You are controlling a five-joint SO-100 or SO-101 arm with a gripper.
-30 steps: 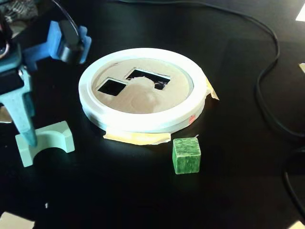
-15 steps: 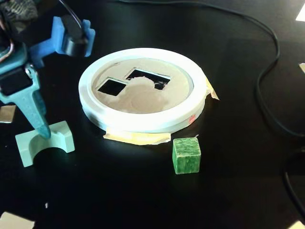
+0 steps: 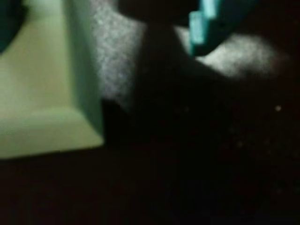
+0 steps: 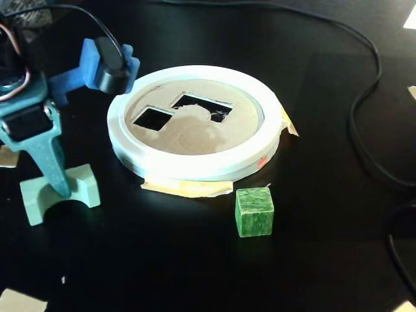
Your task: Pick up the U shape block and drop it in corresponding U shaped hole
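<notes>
Gripper [image 4: 57,188]: fingertip set against U block [image 4: 58,193]; opening and hold cannot be determined.
Wrist view: blurred, dark; block [image 3: 42,84] cut off.
Round board [image 4: 195,123]: well apart from fingers.
Writing: illegible.

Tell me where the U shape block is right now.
In the fixed view the U shape block lies flat, arch toward the bottom of the picture, on the black table at lower left, left of the white ring sorter, with the gripper down on it.
</notes>
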